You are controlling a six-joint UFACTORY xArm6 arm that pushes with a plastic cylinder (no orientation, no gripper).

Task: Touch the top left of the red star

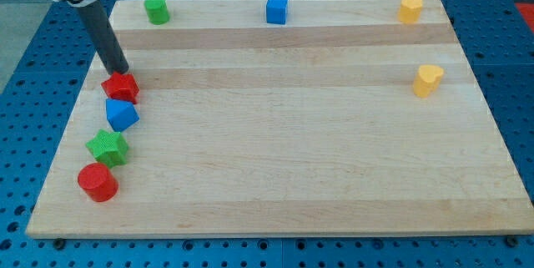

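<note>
Counting eight blocks on the board [275, 143]: two red, two blue, two green, two yellow. The red star [121, 88] sits near the view's left edge, the rod's tip [120, 71] touching its top; no gripper fitted.

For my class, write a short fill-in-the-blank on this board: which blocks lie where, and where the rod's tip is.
My tip touches the top of the red ____.
Just below that lies the ____ block, above the green star.
The block nearest the view's bottom left is the ____ cylinder.
On the view's right side stand ____ yellow blocks.

Missing words: star; blue; red; two
</note>
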